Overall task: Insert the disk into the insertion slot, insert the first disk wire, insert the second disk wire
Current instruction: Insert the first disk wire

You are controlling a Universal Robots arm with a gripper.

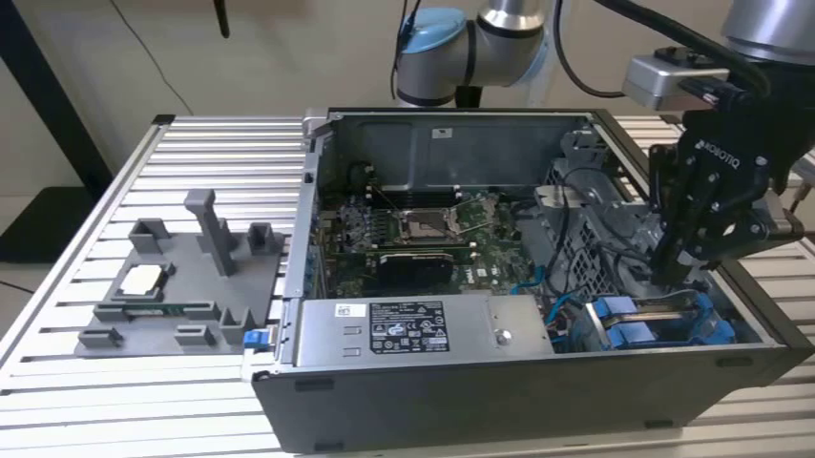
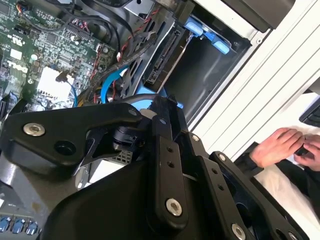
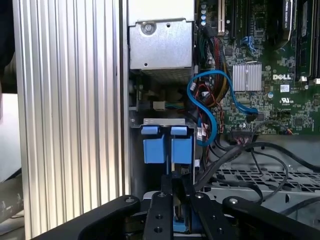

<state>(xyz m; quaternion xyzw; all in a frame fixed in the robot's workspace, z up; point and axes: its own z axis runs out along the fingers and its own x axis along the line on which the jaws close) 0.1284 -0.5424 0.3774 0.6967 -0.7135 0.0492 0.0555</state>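
one gripper [image 1: 675,275] in the exterior view, low in the case [image 1: 510,410] corner, disk [image 1: 656,307] right under it, contact hidden. second wrist view: linkage [image 2: 165,165] blocks the tips, disk's connector edge [image 2: 164,56] just beyond. first wrist view: fingers [image 3: 167,186] pinch a black cable's end, blue tabs [image 3: 181,149] just ahead.
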